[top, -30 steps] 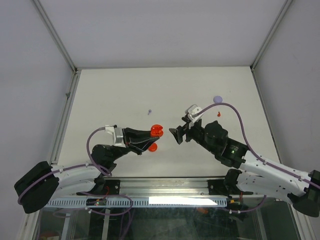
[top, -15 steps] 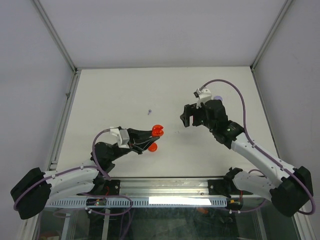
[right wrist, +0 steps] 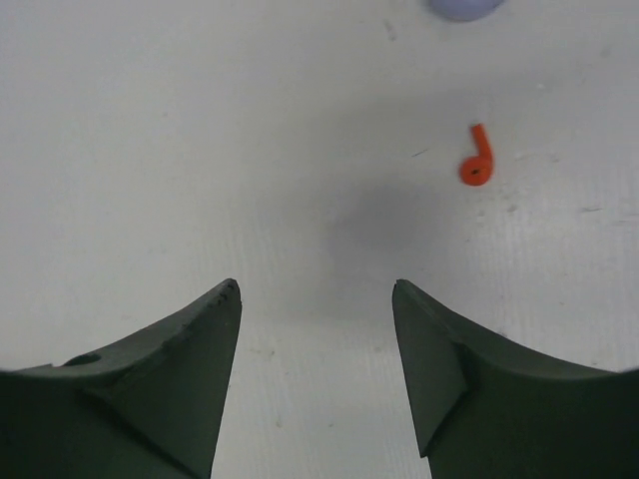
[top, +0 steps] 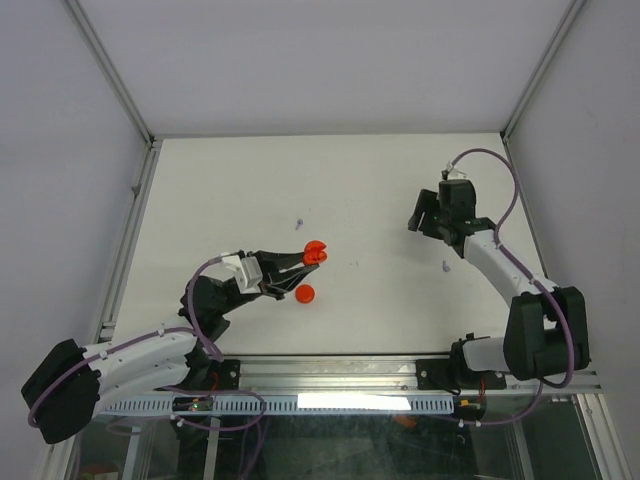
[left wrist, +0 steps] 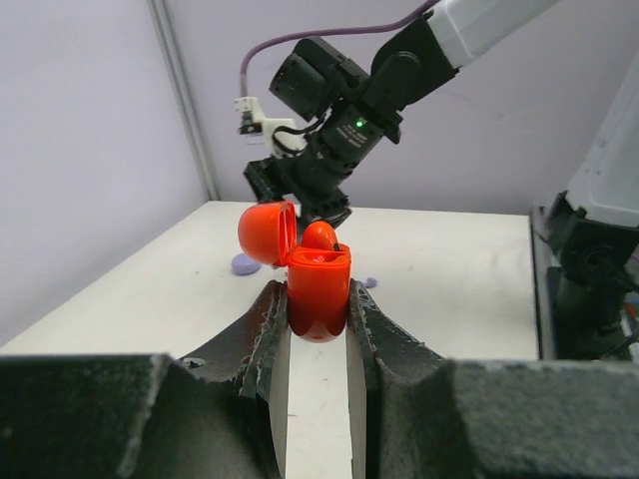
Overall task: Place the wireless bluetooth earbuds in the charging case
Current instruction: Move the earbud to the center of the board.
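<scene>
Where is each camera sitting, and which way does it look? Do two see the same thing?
Top camera: above and behind the arms, looking down on the table; both arms show.
Left wrist camera: on the left arm, looking forward past the left gripper, shut on the open red charging case; the right arm shows beyond.
Right wrist camera: on the right arm, looking down at the table between the fingers of the open right gripper; a red earbud lies ahead.
Shared: top and left wrist views both show that case.

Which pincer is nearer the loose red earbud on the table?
Right. The right pincer hangs open just short of the red earbud; the left pincer is far across the table, shut on the red case.
</scene>
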Robot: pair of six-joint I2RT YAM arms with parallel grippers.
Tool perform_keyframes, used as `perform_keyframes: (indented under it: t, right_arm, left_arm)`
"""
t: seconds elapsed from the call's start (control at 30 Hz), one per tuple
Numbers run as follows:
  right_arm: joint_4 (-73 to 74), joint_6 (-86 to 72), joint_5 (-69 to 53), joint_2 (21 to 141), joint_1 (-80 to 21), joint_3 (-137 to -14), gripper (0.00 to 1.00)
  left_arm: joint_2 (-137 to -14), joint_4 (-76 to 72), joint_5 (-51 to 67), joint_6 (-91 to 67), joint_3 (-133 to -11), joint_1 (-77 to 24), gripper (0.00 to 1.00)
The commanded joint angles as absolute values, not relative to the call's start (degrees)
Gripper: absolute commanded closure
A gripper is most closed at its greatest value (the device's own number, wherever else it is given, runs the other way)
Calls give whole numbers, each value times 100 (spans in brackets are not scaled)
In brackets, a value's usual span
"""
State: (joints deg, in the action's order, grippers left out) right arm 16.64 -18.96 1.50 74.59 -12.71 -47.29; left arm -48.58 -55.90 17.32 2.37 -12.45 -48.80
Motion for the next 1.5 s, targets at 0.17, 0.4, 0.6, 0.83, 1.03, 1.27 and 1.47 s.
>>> perform_keyframes:
  t: [0.17, 0.4, 0.6, 0.83, 1.03, 1.27, 1.47]
  right_arm:
    - [1480, -2271, 1419, 8443, -504, -5404, 41]
    - [1293, -2102, 1483, 9107, -315, -5662, 51]
    - [1295, -1992, 1312, 9604, -267, -5911, 57]
    - [1378, -1895, 1312, 9989, -261, -6074, 64]
    - [1524, -1812, 1323, 10099, -265, -6058, 72]
    - [1730, -1752, 1159, 9889, -494, -5963, 81]
    - [2110, -1734, 770, 9436, -1213, -5755, 82]
  left_arm:
    - [-5638, -6918, 3265, -293, -1438, -3612, 92]
    - [-5605, -6466, 3970, 129, -1531, -3319, 91]
    - [-5500, -6140, 4076, 326, -1581, -3173, 90]
    - [-5622, -6643, 4096, -135, -1565, -2914, 91]
    - [-5606, -6920, 4023, -335, -1516, -2761, 91]
    - [-5512, -6900, 3913, -347, -1495, -2707, 91]
    - [-5502, -6883, 3928, -350, -1503, -2707, 91]
